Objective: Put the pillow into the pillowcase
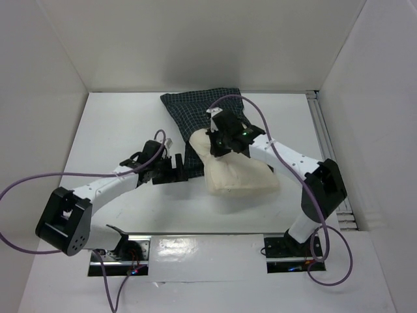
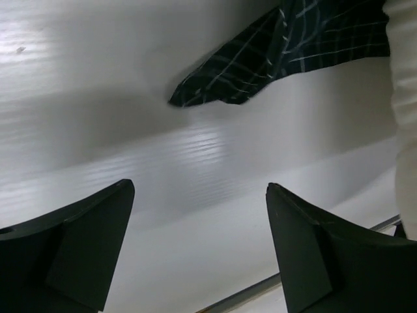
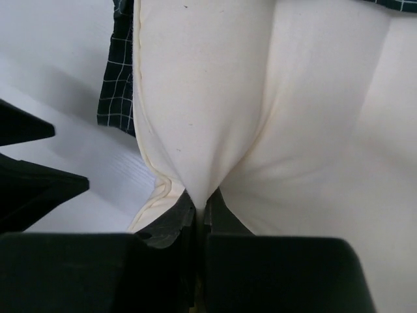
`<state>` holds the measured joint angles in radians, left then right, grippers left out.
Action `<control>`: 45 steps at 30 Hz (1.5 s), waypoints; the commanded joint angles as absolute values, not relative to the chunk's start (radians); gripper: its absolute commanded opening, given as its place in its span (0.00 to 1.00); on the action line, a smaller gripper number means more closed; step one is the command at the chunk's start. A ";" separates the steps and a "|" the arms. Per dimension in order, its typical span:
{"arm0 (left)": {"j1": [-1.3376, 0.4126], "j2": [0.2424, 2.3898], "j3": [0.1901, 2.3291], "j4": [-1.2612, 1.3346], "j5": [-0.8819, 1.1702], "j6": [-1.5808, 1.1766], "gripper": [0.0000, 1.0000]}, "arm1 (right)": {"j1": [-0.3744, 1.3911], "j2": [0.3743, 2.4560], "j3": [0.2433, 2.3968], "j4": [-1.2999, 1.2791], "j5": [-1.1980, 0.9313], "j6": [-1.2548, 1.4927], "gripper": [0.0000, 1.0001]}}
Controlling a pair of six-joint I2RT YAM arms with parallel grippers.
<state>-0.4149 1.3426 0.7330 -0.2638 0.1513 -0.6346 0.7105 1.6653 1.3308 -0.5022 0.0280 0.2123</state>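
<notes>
The cream pillow [image 1: 238, 173] lies at the table's middle, its far end resting on the dark checked pillowcase [image 1: 195, 111], which stretches toward the back wall. My right gripper [image 1: 218, 145] is shut on a pinched fold of the pillow [image 3: 215, 98] at its far end; the fabric bunches between the jaws. A strip of pillowcase [image 3: 116, 72] shows left of the pillow. My left gripper [image 1: 174, 164] is open and empty, low over the bare table just left of the pillowcase's near edge. A pillowcase corner [image 2: 273, 59] lies ahead of its fingers [image 2: 98, 235]; the pillow's edge [image 2: 405, 98] shows at far right.
White walls enclose the table on the left, back and right. A metal rail [image 1: 326, 143] runs along the right side. Purple cables [image 1: 39, 179] loop off both arms. Bare white table [image 1: 124, 124] lies left of the pillowcase.
</notes>
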 commanded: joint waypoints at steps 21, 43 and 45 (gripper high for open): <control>-0.495 1.488 0.713 0.287 0.271 -0.613 0.53 | 0.626 1.583 1.422 -0.517 -0.209 0.178 0.00; -0.469 1.121 0.419 0.652 0.650 -0.942 0.00 | 0.634 1.953 1.951 -0.514 0.032 0.206 0.00; -0.482 1.103 0.440 0.652 0.690 -0.942 0.00 | 0.623 1.988 2.079 -0.546 0.086 0.206 0.00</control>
<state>-0.4477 1.1584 0.4019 0.5461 0.4938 -0.9161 0.6765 1.9961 1.8534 -0.6788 -0.0952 0.2123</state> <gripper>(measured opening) 0.027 0.042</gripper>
